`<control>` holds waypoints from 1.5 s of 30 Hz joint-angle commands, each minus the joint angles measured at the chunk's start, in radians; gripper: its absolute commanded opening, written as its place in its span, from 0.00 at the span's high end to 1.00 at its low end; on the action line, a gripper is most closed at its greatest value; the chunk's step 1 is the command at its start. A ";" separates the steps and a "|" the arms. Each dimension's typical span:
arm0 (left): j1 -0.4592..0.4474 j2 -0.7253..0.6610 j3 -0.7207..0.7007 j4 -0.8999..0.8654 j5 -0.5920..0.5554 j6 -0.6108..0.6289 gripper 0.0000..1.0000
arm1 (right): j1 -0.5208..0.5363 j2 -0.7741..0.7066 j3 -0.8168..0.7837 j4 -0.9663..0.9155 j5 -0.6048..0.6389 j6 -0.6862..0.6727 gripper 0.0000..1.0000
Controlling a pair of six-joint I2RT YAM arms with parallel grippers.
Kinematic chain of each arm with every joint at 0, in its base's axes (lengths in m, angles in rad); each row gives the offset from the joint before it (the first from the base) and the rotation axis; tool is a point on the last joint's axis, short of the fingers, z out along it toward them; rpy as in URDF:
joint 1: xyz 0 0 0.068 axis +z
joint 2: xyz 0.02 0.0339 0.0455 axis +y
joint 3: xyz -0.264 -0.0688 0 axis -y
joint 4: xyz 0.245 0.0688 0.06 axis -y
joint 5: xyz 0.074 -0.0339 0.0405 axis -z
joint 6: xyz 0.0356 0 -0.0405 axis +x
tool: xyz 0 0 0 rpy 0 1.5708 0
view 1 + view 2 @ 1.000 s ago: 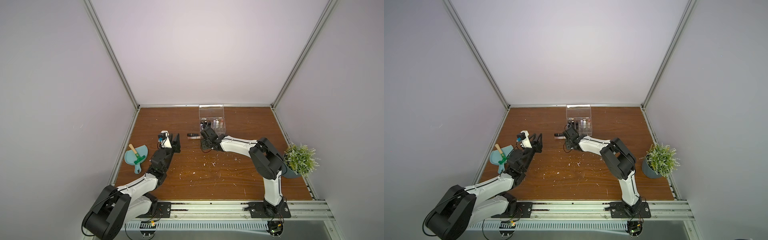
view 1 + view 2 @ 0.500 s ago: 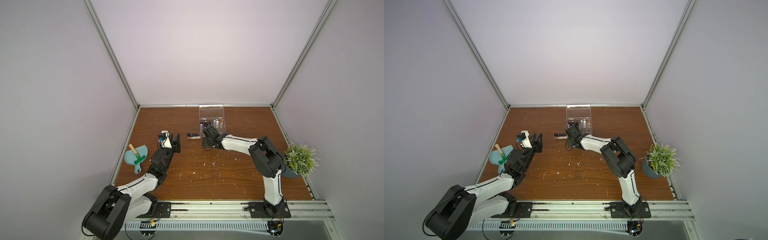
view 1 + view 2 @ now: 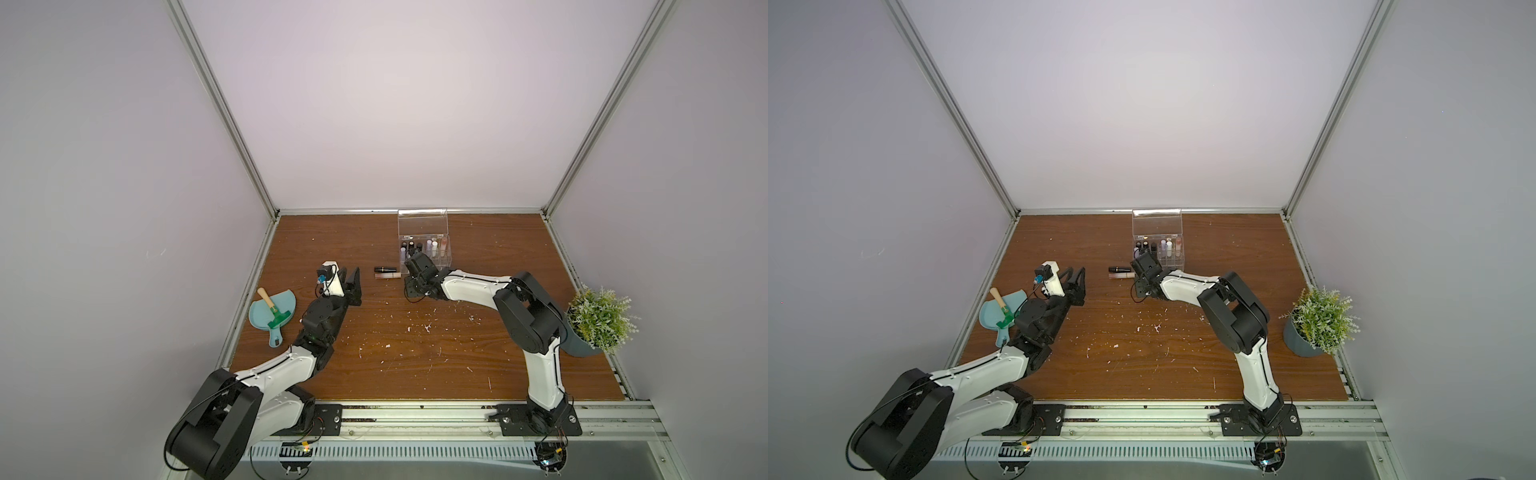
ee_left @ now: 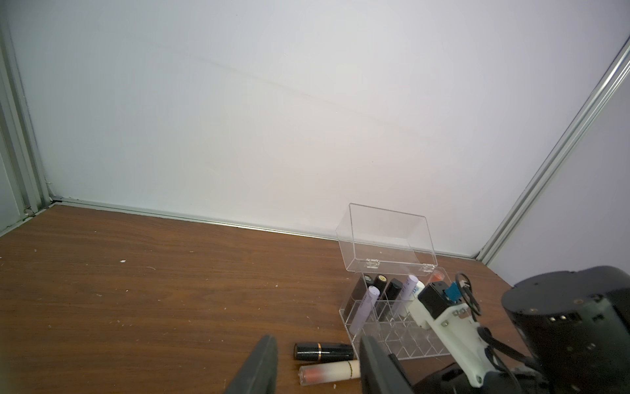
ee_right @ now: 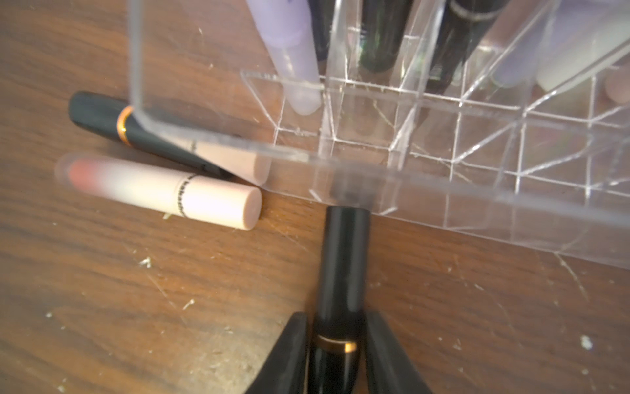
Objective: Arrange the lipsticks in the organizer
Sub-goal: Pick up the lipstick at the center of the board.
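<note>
My right gripper (image 5: 335, 324) is pinching the held black lipstick (image 5: 344, 259) near its gold band, with 1 finger pressed against each side. In the right wrist view the tube's long axis runs straight out from the jaws. Its free end is right at the front wall of the organizer (image 5: 477, 211), touching or all but touching; I cannot tell which. I also cannot tell whether the tube rests on the table (image 3: 415, 353) or sits just off it. The tube looks to me to lie low and roughly level, while the cells open upward. So I judge the next move needs a lift clear of that wall and a tip toward upright before I lower it in. The cells nearest the gripper look empty. The standing lipsticks (image 3: 419, 248) fill the rows by the raised lid (image 3: 422, 224). The right arm is plainly the nearer one, sitting at the organizer's front corner in both top views. My left gripper (image 3: 350, 276) hangs with its jaws spread and nothing between them, well apart from the organizer. Between it and that corner 2 tubes lie side by side on the wood: the loose black lipstick (image 3: 384, 269) and the peach-pink lipstick (image 3: 387, 276). They are close to parallel, and both have 1 end toward the organizer. Those 2 lie straight ahead of the left jaws, so I would leave them to that arm.
</note>
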 commanded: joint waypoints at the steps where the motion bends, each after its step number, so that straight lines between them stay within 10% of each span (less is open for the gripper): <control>1: 0.009 0.001 0.010 0.020 0.025 0.001 0.56 | 0.012 -0.044 -0.032 -0.020 -0.025 0.008 0.72; 12: 0.022 0.034 0.155 -0.153 0.233 -0.013 0.51 | 0.019 -0.237 -0.157 0.013 -0.120 -0.026 0.77; 24: 0.132 0.144 0.275 -0.104 0.729 -0.266 0.45 | 0.019 -0.543 -0.257 -0.021 -0.332 -0.082 0.76; 33: 0.131 0.207 0.349 -0.046 0.978 -0.403 0.16 | 0.017 -0.674 -0.306 0.053 -0.481 -0.059 0.77; 45: 0.080 0.300 0.412 0.031 1.152 -0.499 0.20 | 0.018 -0.739 -0.315 0.094 -0.535 -0.038 0.78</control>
